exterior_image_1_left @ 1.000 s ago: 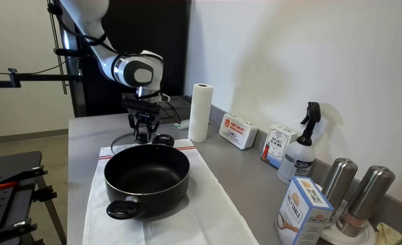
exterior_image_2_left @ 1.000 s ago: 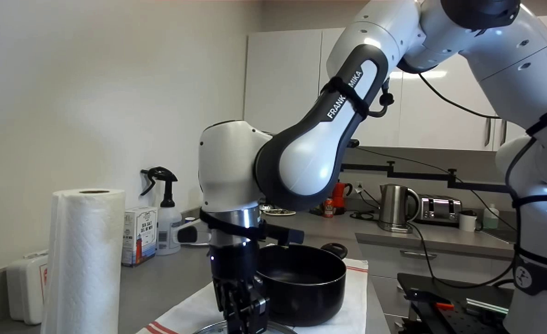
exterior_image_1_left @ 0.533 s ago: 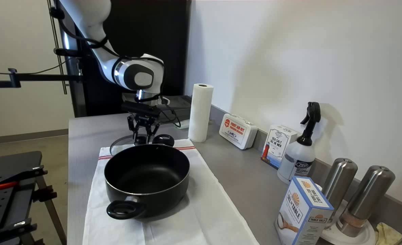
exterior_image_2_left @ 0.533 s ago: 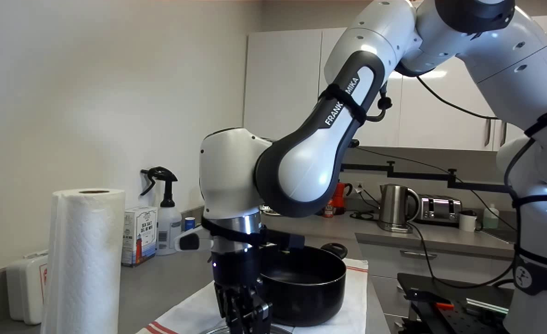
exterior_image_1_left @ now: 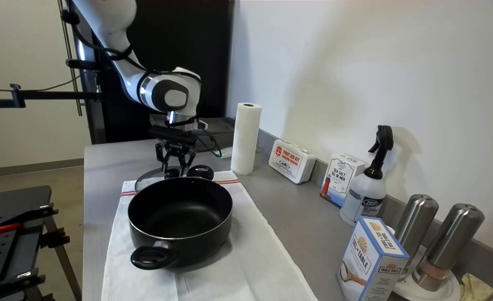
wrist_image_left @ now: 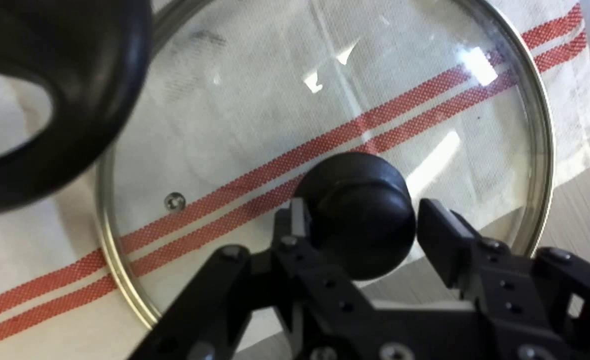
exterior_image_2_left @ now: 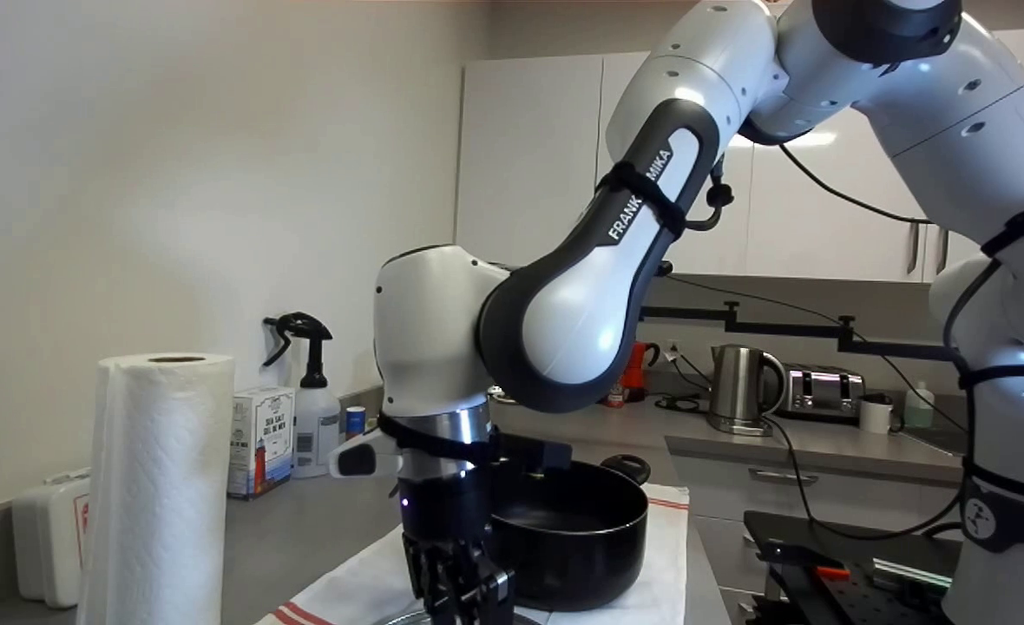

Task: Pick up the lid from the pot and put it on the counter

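Grey counter [exterior_image_1_left: 288,213] runs beneath a white cloth [exterior_image_1_left: 246,271]. We find the lid [wrist_image_left: 320,132] off the pot [exterior_image_1_left: 196,246], beyond it and left of its far handle [exterior_image_1_left: 200,171] in an exterior view; the knob [wrist_image_left: 365,232] lies directly below the gripper [wrist_image_left: 362,210], between the fingers [wrist_image_left: 435,230]. Whether they pinch it we cannot tell; if so, release likely follows.

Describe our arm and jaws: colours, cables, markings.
The arm is glossy white with rounded shells, dark trim and partly covered "FRANK...MIKA" lettering. Black straps wrap it; a black cable runs along it. The jaws are black, jointed, with silvery screws.
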Available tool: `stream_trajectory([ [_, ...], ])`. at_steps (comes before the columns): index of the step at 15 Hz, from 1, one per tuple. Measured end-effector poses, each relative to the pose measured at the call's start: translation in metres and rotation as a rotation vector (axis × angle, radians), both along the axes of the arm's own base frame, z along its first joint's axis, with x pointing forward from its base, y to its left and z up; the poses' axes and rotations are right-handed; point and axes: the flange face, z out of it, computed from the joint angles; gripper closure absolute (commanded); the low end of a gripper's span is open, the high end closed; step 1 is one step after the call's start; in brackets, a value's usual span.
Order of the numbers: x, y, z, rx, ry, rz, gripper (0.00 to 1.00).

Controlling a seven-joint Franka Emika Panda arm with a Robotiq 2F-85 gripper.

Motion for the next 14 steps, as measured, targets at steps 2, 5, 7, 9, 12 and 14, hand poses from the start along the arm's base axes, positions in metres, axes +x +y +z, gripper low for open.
stream_trajectory([
  [2, -0.002, 0.000, -0.007, 0.001, 0.012, 0.015, 0.00],
  [5, -0.004, -0.001, -0.012, 0.004, 0.024, 0.032, 0.00],
  [7, -0.004, -0.001, -0.013, 0.007, 0.025, 0.036, 0.00],
  [9, -0.003, 0.000, -0.009, 0.013, 0.020, 0.038, 0.00],
  [12, 0.000, 0.005, 0.010, 0.028, -0.009, 0.046, 0.00],
  [14, 0.002, 0.008, 0.031, 0.033, -0.040, 0.057, 0.00],
])
